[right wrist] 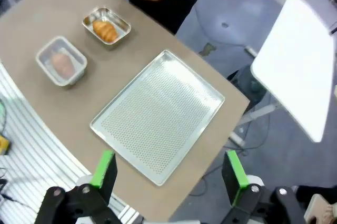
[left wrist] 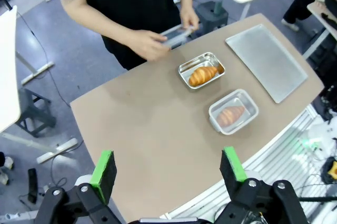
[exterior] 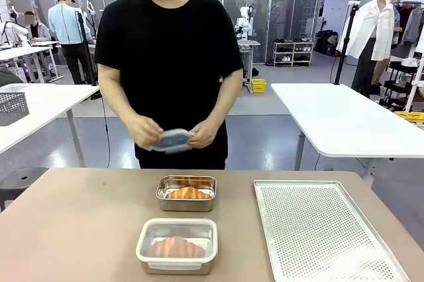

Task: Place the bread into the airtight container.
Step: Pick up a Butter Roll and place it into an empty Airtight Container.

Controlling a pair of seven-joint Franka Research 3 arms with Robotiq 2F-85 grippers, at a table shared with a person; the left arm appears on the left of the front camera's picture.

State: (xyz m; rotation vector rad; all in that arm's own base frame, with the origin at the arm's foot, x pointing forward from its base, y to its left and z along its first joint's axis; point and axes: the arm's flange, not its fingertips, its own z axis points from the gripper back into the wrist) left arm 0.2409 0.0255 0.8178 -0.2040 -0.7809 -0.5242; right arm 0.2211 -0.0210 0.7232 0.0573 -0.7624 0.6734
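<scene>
Bread, a glossy croissant, lies in open steel tin at bench centre. At its 6 o'clock, lidded tin holds another. Person's hands hold clear lid. Perforated tray at 3 o'clock. Both end effectors spread wide, empty.

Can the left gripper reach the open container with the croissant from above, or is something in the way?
Probably yes. The left gripper hangs open above bare table, the open container has no lid, and the person's hands hold the lid off beyond the table edge.
</scene>
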